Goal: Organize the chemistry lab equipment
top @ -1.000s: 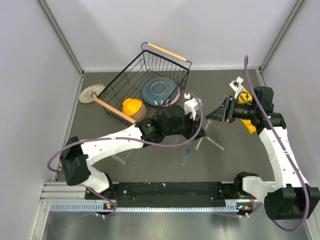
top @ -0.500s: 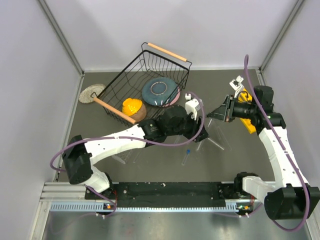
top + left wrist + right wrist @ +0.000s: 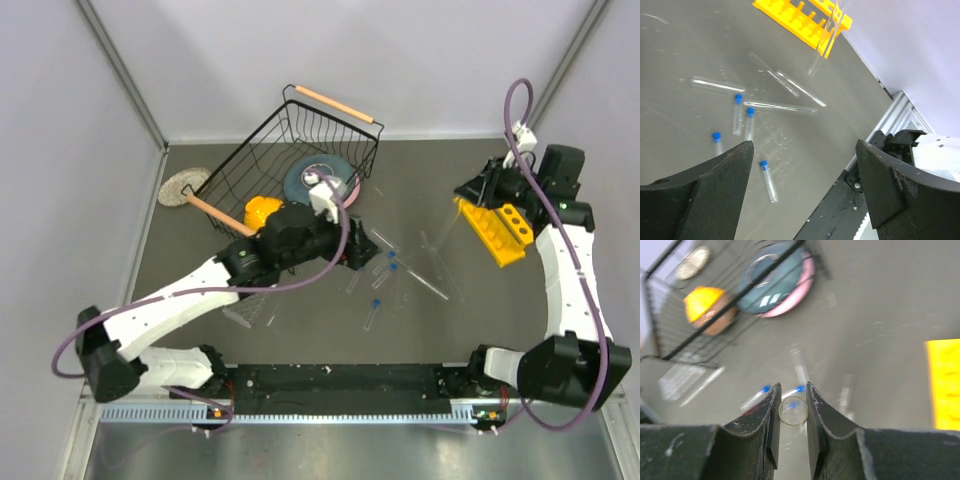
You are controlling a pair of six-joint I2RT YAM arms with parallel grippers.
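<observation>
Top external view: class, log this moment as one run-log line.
left gripper: open, empty | right gripper: shut on clear glass tube, by yellow rack | blue-capped tubes: loose on table

Shows bright yellow on the holed rack (image 3: 492, 228), flat dark grey on the table (image 3: 420, 170). Blue only at the caps (image 3: 738, 98) of the small tubes (image 3: 736, 122), otherwise see-through, like the glass rods (image 3: 780, 106). Black on the wire basket (image 3: 240, 148), pale wood at its handles (image 3: 335, 103). Blue with a pink rim on the plate (image 3: 300, 180), orange on the bowl (image 3: 258, 212), beige on the round mat (image 3: 182, 186).
</observation>
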